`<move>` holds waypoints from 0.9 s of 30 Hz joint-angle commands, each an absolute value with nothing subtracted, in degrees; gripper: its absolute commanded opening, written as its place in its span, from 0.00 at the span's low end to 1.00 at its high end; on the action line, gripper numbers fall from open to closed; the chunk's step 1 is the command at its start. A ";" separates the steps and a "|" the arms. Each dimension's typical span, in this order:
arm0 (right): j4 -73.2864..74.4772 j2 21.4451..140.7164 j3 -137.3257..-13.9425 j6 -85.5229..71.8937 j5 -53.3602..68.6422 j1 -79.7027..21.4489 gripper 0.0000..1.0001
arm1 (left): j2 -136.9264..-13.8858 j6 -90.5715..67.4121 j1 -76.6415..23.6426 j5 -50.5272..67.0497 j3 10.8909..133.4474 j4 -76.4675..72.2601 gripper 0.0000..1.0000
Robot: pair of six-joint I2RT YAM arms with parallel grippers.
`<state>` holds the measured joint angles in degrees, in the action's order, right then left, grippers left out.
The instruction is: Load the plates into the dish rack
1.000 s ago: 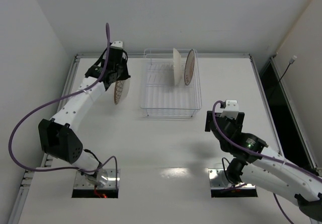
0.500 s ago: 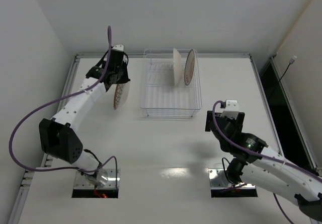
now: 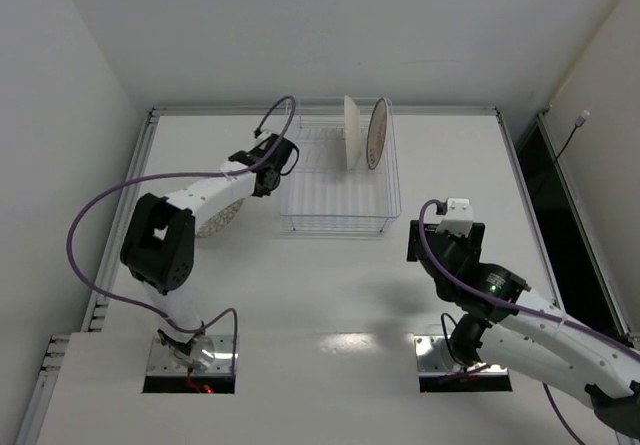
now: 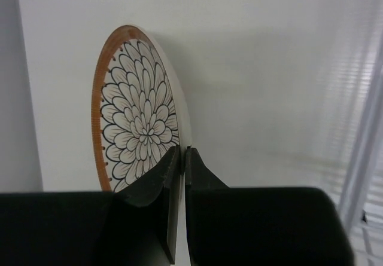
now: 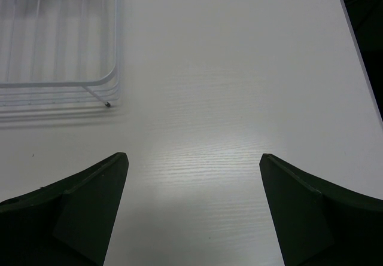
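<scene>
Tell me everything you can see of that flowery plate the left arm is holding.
The round white plate looks like glazed ceramic. Its face carries a black-outlined flower of layered petals, ringed by small dots and a brown-orange rim. It stands on edge, its rim pinched between the two dark fingers of the left claw. From above it shows partly under the left arm, left of the white wire rack and outside it. Whether it touches the table cannot be told.

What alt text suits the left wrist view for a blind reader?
The left gripper pinches the edge of a plate with a petal pattern and orange rim, held on edge against a white surface; blurred dish rack wires show at right.
</scene>
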<state>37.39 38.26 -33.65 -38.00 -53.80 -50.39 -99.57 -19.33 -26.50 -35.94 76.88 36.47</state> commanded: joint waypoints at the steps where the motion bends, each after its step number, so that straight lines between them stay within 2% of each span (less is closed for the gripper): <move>1: 35.95 38.32 -33.49 -39.02 -55.20 -50.71 0.90 | -102.12 -18.45 -26.72 -48.06 77.08 32.88 0.00; 19: 35.95 38.85 -33.49 -39.55 -55.20 -50.71 0.90 | -117.51 -21.53 -26.72 -48.52 78.23 32.08 0.00; 22: 35.95 38.85 -33.49 -39.55 -55.20 -50.71 0.90 | -116.89 -21.53 -26.72 -47.72 77.70 30.50 0.10; 27: 35.95 38.85 -33.49 -39.55 -55.20 -50.71 0.90 | -116.37 -20.92 -26.72 -47.72 77.70 29.97 0.46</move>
